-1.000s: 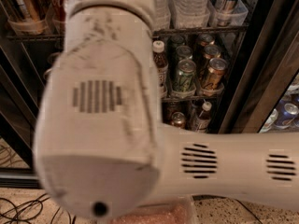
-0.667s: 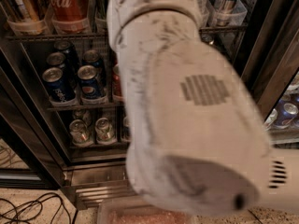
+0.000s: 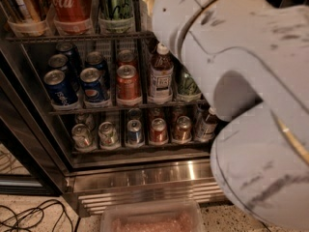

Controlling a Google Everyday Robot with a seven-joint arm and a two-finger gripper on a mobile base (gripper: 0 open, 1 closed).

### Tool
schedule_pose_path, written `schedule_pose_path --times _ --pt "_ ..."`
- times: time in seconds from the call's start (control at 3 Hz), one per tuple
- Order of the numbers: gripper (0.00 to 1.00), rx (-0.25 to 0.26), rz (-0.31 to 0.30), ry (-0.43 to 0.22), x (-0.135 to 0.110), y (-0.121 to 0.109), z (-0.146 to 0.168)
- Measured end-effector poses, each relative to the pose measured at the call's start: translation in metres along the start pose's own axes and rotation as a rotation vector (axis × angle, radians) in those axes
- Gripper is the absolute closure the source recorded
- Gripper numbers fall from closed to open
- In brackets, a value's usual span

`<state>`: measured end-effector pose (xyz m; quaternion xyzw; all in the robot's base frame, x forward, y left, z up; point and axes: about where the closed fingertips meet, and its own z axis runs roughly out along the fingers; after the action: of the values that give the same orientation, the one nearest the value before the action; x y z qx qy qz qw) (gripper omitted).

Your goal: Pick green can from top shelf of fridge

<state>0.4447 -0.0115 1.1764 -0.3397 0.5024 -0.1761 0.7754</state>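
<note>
Swung off to the right since the previous frame, leaving the arm (image 3: pixel 231 81) filling that side and baring the left of the fridge (image 3: pixel 145 175). Now possible to see the green can (image 3: pixel 115 6) upright in a clear tub (image 3: pixel 116 27) on the top shelf (image 3: pixel 72 36), just right of the red Coca-Cola can (image 3: pixel 70 4). No sight of the gripper: probably beyond the upper edge, past the arm's end; it is shut, but cannot tell whether holding anything. Risk from here: clipping the Coca-Cola can or snagging the shelf rail on a skewed reach, tipping the slim can in its tub.
</note>
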Motion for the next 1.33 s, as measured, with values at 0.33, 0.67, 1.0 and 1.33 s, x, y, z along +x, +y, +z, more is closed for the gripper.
schedule_pose_path --times 0.33,0.67,1.0,1.33 --pt "1.0 -0.028 0.023 0.013 0.0 0.004 -0.005" --pt "1.0 -0.023 0.07 0.054 0.006 -0.004 -0.009" --pt "1.0 -0.014 0.174 0.153 0.008 -0.007 -0.01" --pt "1.0 -0.014 0.178 0.157 0.009 -0.006 -0.01"
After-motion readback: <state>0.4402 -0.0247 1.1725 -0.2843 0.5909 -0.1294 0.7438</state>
